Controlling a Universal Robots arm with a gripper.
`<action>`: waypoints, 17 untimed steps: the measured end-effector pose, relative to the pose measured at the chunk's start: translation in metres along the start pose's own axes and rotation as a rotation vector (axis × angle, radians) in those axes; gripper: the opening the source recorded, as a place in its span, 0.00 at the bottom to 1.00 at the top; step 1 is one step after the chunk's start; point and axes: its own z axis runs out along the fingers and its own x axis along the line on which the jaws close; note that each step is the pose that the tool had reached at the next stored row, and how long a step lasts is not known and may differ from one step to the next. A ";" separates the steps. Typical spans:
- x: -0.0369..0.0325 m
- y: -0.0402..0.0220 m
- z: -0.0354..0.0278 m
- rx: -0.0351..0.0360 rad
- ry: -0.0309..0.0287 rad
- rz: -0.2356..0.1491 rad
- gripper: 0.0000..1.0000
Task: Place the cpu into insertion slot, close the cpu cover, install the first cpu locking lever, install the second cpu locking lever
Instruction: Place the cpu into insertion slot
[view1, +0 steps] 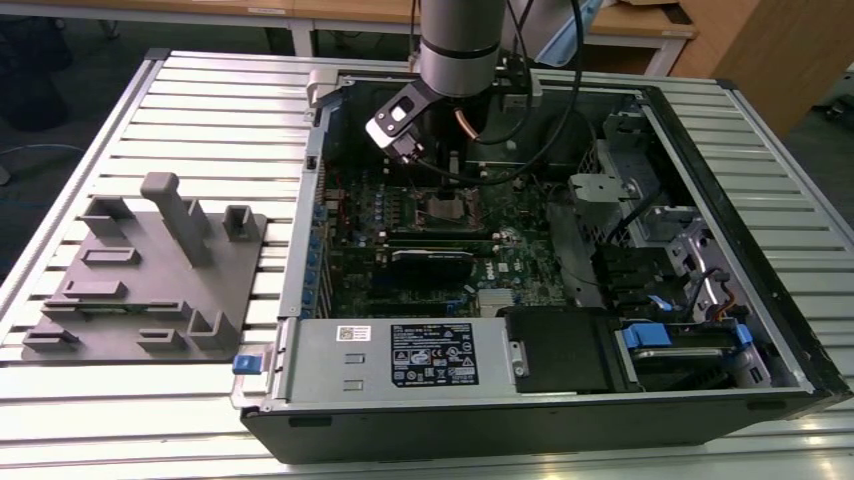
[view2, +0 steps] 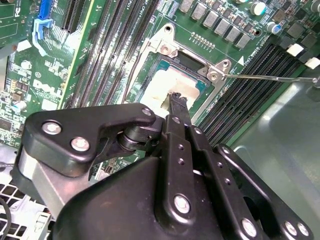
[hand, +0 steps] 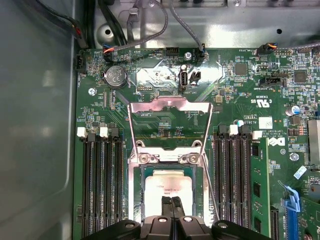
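The cpu (hand: 167, 186) lies flat in the insertion slot (hand: 134, 190), its silver face bright between the socket's metal rims. The cpu cover (hand: 170, 103) is swung back open behind the socket, and the green board shows through its window. My gripper (hand: 171, 201) is shut, its two black fingertips pressed together with nothing between them, right over the cpu's face; contact cannot be judged. In the second wrist view the gripper (view2: 175, 95) points down at the cpu (view2: 162, 82). A thin wire locking lever (view2: 270, 78) sticks out, unlatched. In the exterior view the gripper (view1: 420, 165) hangs above the slot (view1: 441, 210).
Black memory slots (hand: 102, 185) flank the socket on both sides. A long black expansion card (view1: 434, 262) lies nearer the case front, with the power supply (view1: 400, 355) beyond it. A grey fixture block (view1: 147, 270) stands on the table at the exterior view's left. Case walls (view1: 747, 200) enclose the board.
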 end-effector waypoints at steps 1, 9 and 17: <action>0.0000 0.0000 -0.0002 0.0001 -0.0001 0.000 0.11; 0.0001 0.0003 -0.0040 -0.0002 0.0004 0.000 0.11; 0.0001 0.0009 -0.0063 0.0000 0.0000 0.000 0.11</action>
